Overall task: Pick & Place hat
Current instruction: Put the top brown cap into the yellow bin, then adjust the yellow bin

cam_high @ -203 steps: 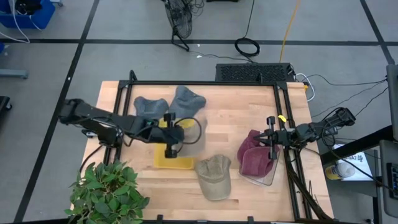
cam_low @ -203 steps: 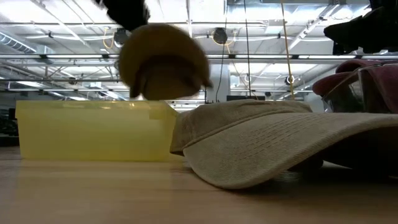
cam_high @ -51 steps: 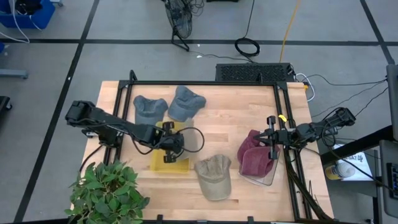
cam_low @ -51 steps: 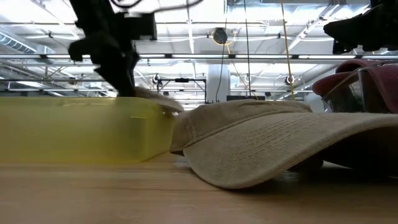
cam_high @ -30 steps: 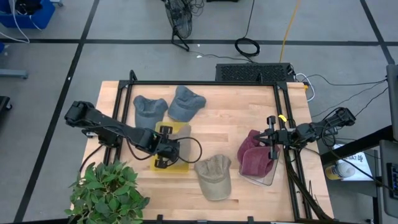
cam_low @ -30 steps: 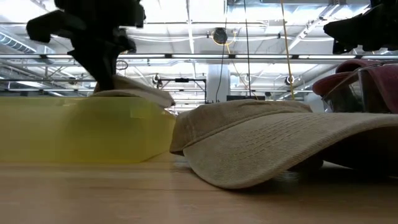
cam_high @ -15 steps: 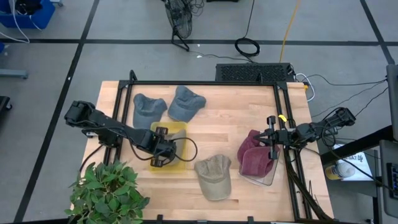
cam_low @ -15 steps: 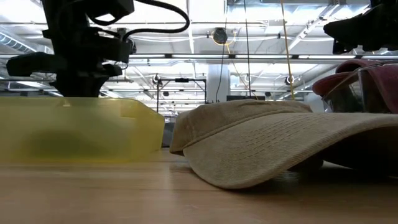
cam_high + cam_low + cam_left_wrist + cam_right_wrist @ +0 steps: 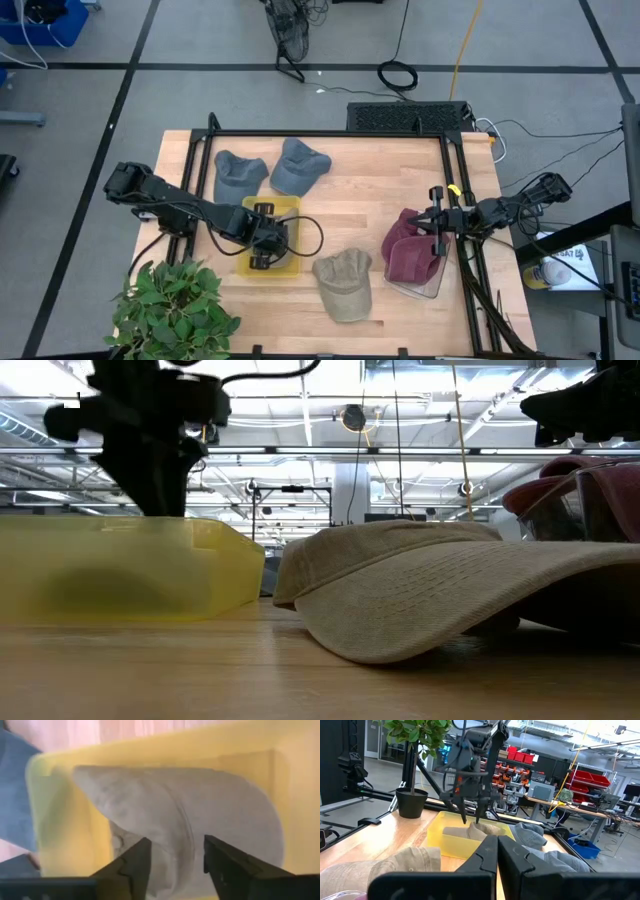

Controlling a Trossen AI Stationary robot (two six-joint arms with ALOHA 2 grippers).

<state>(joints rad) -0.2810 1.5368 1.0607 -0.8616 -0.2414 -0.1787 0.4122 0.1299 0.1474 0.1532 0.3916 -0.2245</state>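
One hat (image 9: 200,820), pale grey, lies inside the yellow bin (image 9: 285,268) on the table's left half, and the left gripper (image 9: 262,238) hangs directly over it with its fingers (image 9: 131,865) apart, straddling the crown without pinching it. That placement looks finished, or very nearly so; I judge the release made.

Left to move, as far as the task goes, are probably the tan hat (image 9: 345,283) on bare wood just right of the bin and the two blue-grey hats (image 9: 272,168) lying side by side behind it, near the table's far left corner. A maroon hat (image 9: 408,252) sits in a clear bin (image 9: 430,288) by the right edge, beneath the right gripper (image 9: 437,222), which waits there with its fingers together.

For room: the left gripper is low between the bin's walls, so a straight rise seems safest before any sideways travel. The tan hat's crown lies close to the bin's right wall, though whether they touch is hard to say from above. The plant (image 9: 175,310) crowds the front left corner beside the left arm. The table's middle and far right are open wood.
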